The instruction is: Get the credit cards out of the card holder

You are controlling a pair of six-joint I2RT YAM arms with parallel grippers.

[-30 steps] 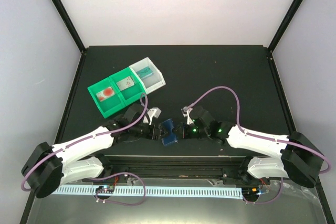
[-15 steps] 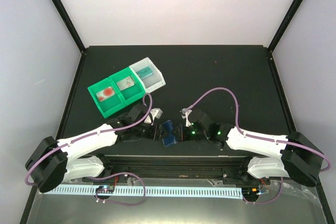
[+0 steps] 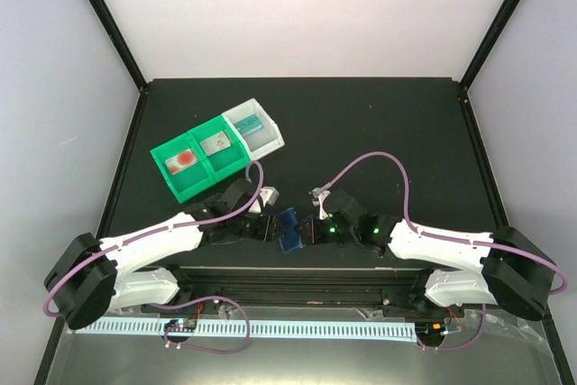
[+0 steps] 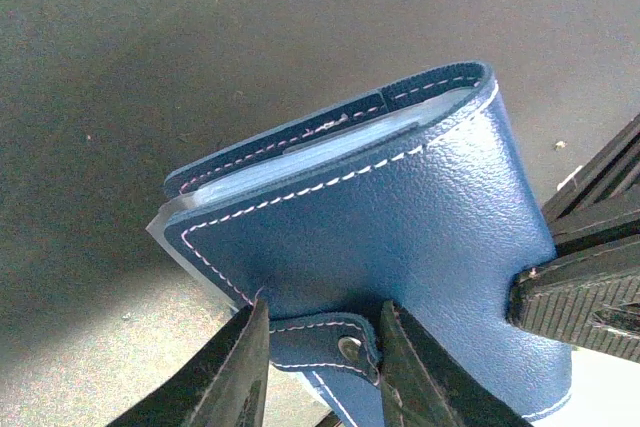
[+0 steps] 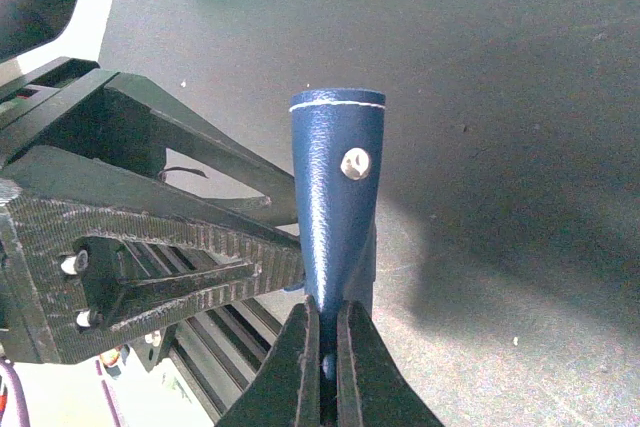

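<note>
The card holder (image 3: 288,227) is a blue stitched wallet-like folder with a snap tab, held upright between both grippers near the table's front. In the left wrist view its cover (image 4: 400,217) fills the middle and lower right of the frame, with pale translucent leaves (image 4: 340,137) inside; no card shows clearly there. My left gripper (image 4: 325,337) has its jaws against both sides of the snap tab (image 4: 330,342). My right gripper (image 5: 322,347) is shut on the holder's lower edge (image 5: 335,207). A card with a red patch (image 3: 184,158) and a pale card (image 3: 215,142) lie in the green tray.
The green compartment tray (image 3: 185,188) with its white end bin (image 3: 268,140) stands at the back left, close behind my left arm; a teal item (image 3: 251,123) lies in the bin. Black posts and white walls frame the table.
My left gripper has moved slightly right and down beside the card holder, and is now closing on its tab. The right gripper and the holder have shifted slightly left and nearer.
</note>
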